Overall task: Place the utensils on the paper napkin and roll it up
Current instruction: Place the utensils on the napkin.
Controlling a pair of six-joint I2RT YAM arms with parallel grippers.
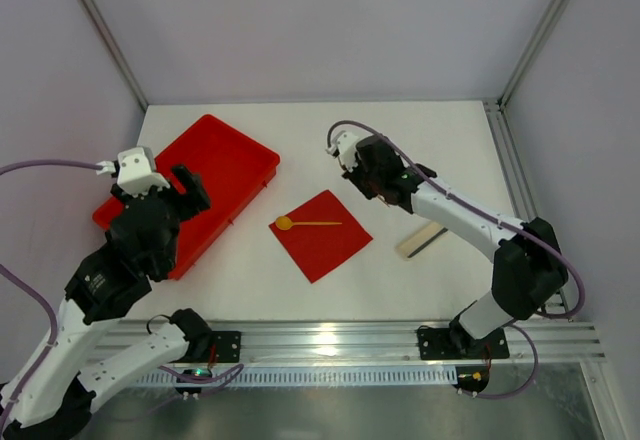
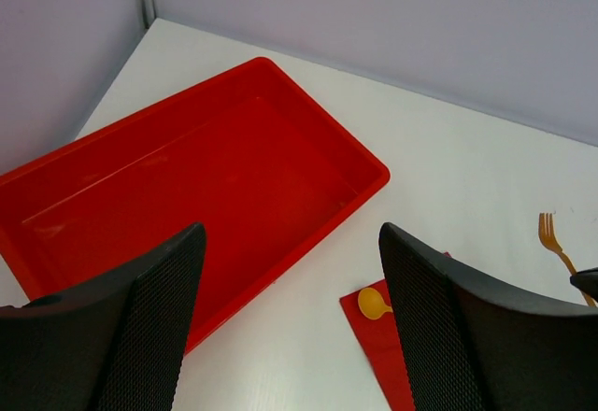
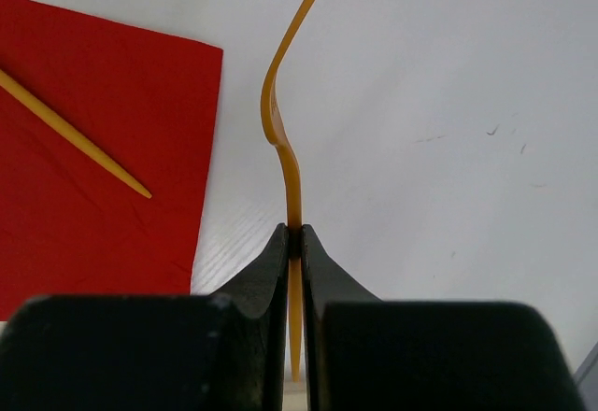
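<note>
The red paper napkin (image 1: 322,238) lies flat on the white table with an orange-yellow spoon (image 1: 300,223) across its far corner. My right gripper (image 1: 345,150) hovers beyond the napkin, shut on a matching fork (image 3: 280,121) whose handle is pinched between the jaws, seen edge-on. The fork hangs over bare table just right of the napkin's edge (image 3: 93,149). In the left wrist view the fork's tines (image 2: 553,240) show at far right and the spoon bowl (image 2: 372,303) on the napkin corner. My left gripper (image 2: 290,327) is open and holds nothing, above the table beside the tray.
A large rigid red tray (image 1: 215,150) with a raised rim sits at the left and looks to hold nothing (image 2: 215,177). A pale oblong piece with a dark side (image 1: 420,242) lies right of the napkin. Frame posts and walls close in the back and sides.
</note>
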